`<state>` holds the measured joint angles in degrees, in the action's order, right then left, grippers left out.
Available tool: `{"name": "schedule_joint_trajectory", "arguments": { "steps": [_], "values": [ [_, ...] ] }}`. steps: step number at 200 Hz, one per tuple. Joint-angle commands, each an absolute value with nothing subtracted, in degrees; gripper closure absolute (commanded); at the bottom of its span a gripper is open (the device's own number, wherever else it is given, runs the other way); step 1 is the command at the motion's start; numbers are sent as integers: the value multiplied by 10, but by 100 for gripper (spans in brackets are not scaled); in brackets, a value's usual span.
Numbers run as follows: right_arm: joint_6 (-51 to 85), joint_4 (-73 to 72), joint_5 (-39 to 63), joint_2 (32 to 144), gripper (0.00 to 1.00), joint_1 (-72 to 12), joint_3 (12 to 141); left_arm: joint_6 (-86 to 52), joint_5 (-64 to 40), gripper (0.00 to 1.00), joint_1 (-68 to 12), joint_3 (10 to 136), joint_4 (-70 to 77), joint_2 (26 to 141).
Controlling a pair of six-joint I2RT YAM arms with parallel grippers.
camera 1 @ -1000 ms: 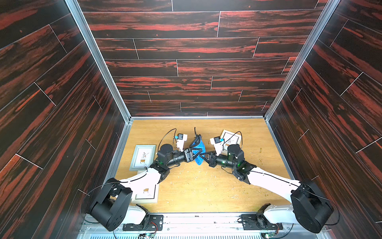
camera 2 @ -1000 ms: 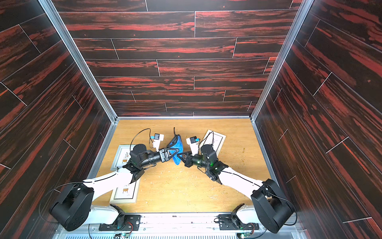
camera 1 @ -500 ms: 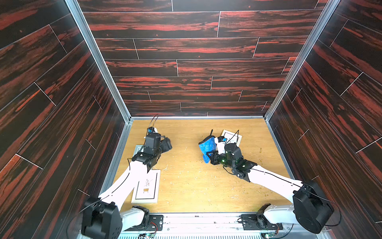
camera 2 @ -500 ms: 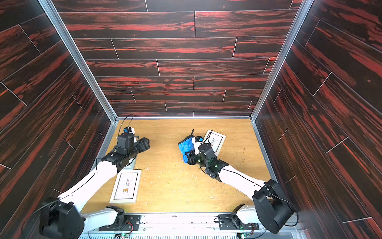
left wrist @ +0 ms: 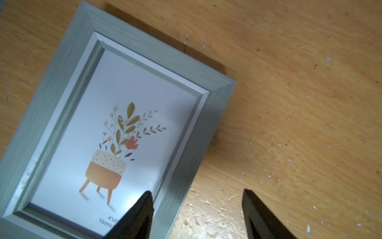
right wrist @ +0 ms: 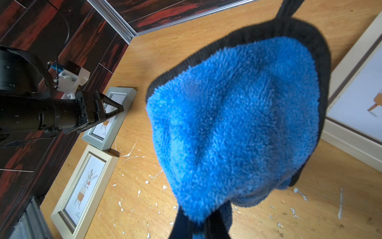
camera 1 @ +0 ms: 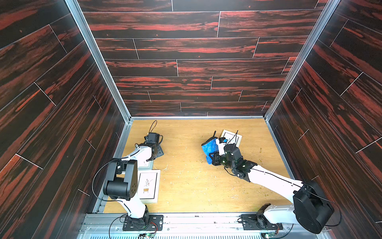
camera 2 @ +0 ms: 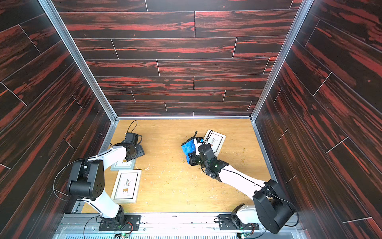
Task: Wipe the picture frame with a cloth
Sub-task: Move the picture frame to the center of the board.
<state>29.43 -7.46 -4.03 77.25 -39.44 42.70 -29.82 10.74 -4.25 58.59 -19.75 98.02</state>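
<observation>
Change since earlier frames: the two grippers have parted from their meeting at the table's middle. The left arm has swung out to the table's left side, and the right arm has carried the cloth toward the right.
Left gripper (left wrist: 197, 191): jaws spread, nothing between them. One finger lies over the near corner of a rectangular grey-green brushed picture frame (left wrist: 62, 82) with a potted-plant print, the other over bare wood. Contact cannot be told.
Right gripper (right wrist: 198, 224): pressed together on a square bright blue fluffy microfibre cloth with black edging (right wrist: 233, 124).
Cloth position: bunched and held clear of the wood, right of centre in both top views (camera 1: 207, 148) (camera 2: 189, 149), with its black corner loop pointing toward the back wall.
Neighbour of cloth: a rectangular white picture frame (camera 1: 232, 137) lies flat just beside it. Whether the two touch cannot be told.
Other item: a rectangular cream picture frame (camera 2: 126, 186) lies flat near the left arm's base, just beside the grey-green frame.
Surface: a light wooden tabletop (camera 1: 196, 186), scratched and flecked white.
</observation>
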Motion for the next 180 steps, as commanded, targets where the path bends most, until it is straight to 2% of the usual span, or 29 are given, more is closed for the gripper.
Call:
{"name": "schedule_joint_trajectory", "arguments": {
  "steps": [1, 43, 108, 141, 180],
  "values": [
    [284, -70, -52, 763, 100, -394, 430, -286, 96, 29, -31, 607, -207, 997],
    [280, -57, -63, 762, 100, -394, 438, -285, 73, 34, -21, 610, -201, 1024],
    [279, -48, -70, 766, 100, -394, 445, -282, -6, 51, -29, 620, -186, 1045],
    [279, -32, -85, 773, 100, -394, 455, -303, -20, 52, -74, 637, -183, 1060],
    [276, -10, -116, 781, 100, -394, 467, -360, -12, 52, -174, 651, -174, 1075]
  ]
}}
